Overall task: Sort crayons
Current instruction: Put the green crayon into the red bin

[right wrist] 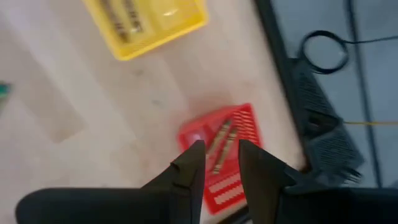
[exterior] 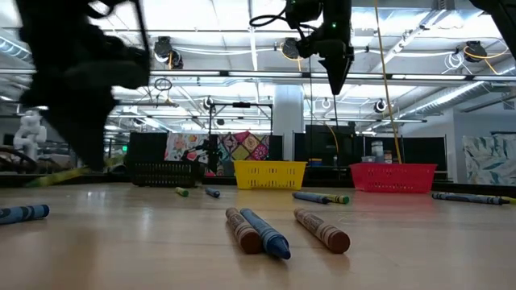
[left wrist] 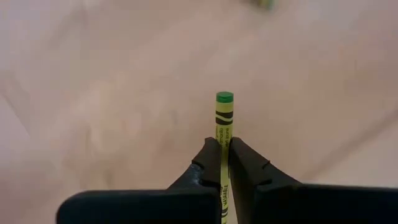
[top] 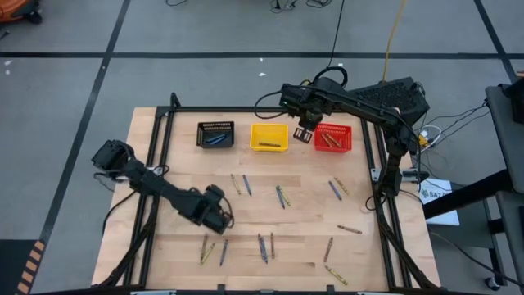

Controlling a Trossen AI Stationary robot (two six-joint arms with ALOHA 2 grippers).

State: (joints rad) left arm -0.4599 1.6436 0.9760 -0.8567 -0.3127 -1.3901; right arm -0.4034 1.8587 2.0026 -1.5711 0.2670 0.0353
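Observation:
Several crayons lie flat and scattered on the wooden table, among them a blue one (top: 246,185), a brown one (top: 350,229) and a cluster near the front edge (top: 262,247). My left gripper (top: 219,216) is over the table's near left part, shut on a yellow-green crayon (left wrist: 224,115). My right gripper (right wrist: 222,163) hangs open and high just left of the red bin (right wrist: 214,146), which holds yellow-green crayons (right wrist: 222,142); nothing is between its fingers. In the low view my left arm (exterior: 76,89) is a dark blur. My left gripper pinches the yellow-green crayon's paper-wrapped shaft (left wrist: 224,138) between its two fingers. The crayon lies across the fingers, and its green end (left wrist: 224,98) sticks out past them. The fingers slant steeply down from above. The crayon appears clear of the table.
Three small bins stand in a row at the table's far side: black (top: 215,134) with blue crayons, yellow (top: 269,137) and red (top: 332,138). A black frame (top: 153,176) runs along the table's sides. Bare wood (top: 295,221) lies between the scattered crayons.

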